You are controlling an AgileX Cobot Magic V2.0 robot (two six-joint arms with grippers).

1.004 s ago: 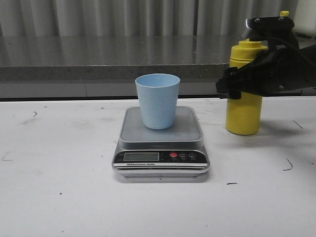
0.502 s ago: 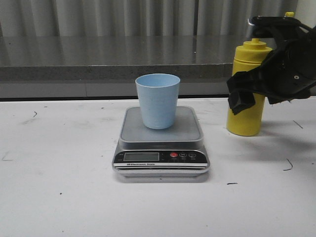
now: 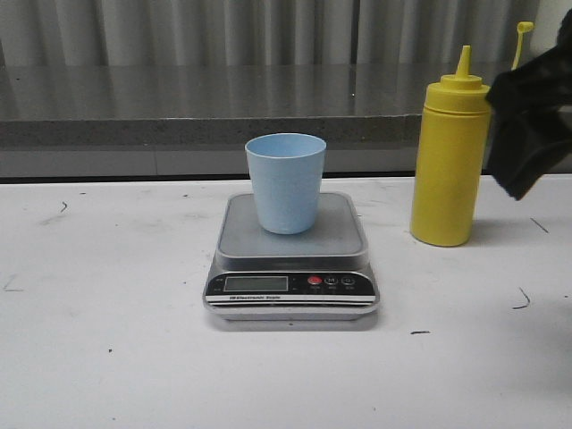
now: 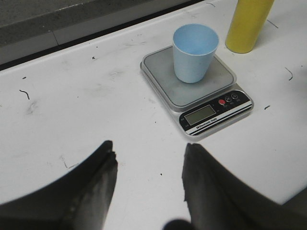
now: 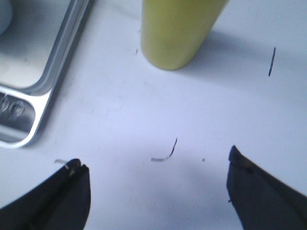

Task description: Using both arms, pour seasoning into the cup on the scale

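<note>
In the front view, the lowest part of the frame is bare white table [image 3: 107, 357] marked with small dark scuffs. Just below centre sits the flat silver digital kitchen scale [image 3: 291, 290], its black front panel, LCD display and red button facing the camera. A pale blue plastic tumbler [image 3: 285, 182] stands upright on the grey platform, mouth open and nothing visible inside.

Right of centre, on the table just beside the scale and not touching it, stands the tall yellow squeeze bottle of seasoning [image 3: 450, 161]. Its pointed nozzle is uncovered, and the small cap [image 3: 524, 28] hangs on a thin tether at the upper right. Nothing is holding the bottle.

At the right edge, the right gripper [image 3: 529, 125] shows as a dark blurred mass next to the bottle; its wrist view shows the fingers [image 5: 67, 191] spread wide with nothing between them. The left gripper [image 4: 146, 184], seen only in its wrist view at the bottom of the frame, is likewise spread apart and empty, well short of the scale.

The bottle looks like soft, smooth plastic that would dent under pressure, and it is tall enough to tip. A hold around the mid-body seems safest, firm but not crushing. The tumbler looks light and easily knocked, so steadying it near its base appears wise.

Behind everything runs a grey ledge and a pale ribbed wall.
</note>
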